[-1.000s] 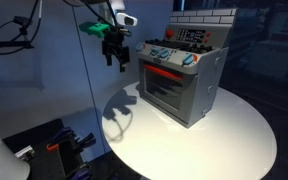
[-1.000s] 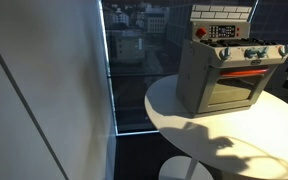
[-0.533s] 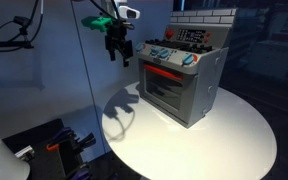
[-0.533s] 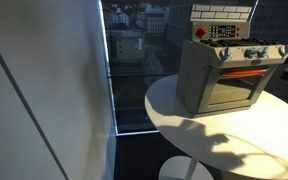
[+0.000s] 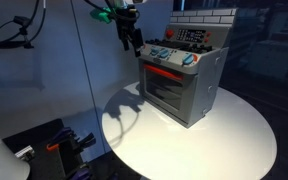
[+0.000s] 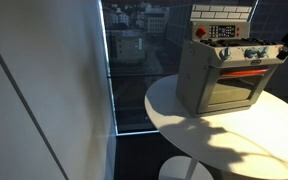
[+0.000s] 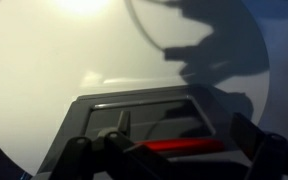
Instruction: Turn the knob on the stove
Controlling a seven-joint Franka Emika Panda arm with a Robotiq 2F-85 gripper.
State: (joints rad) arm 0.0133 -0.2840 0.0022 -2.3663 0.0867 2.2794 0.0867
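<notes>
Claw [image 5: 133, 42] nr stove [image 5: 180, 88] (wrist view: bottom)

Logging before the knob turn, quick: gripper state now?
Gripper: open, empty, hovering by the upper corner of the stove.

No legible text, numbers or brand marks in any view. The stove [image 5: 179, 80] has a dark control panel [image 5: 194, 37] on its back with small light and coloured marks. In both exterior views these are too small and blurry to read [image 6: 222, 32]. In the wrist view the stove [image 7: 134, 120] is dim and blurred, with nothing on it readable.
</notes>
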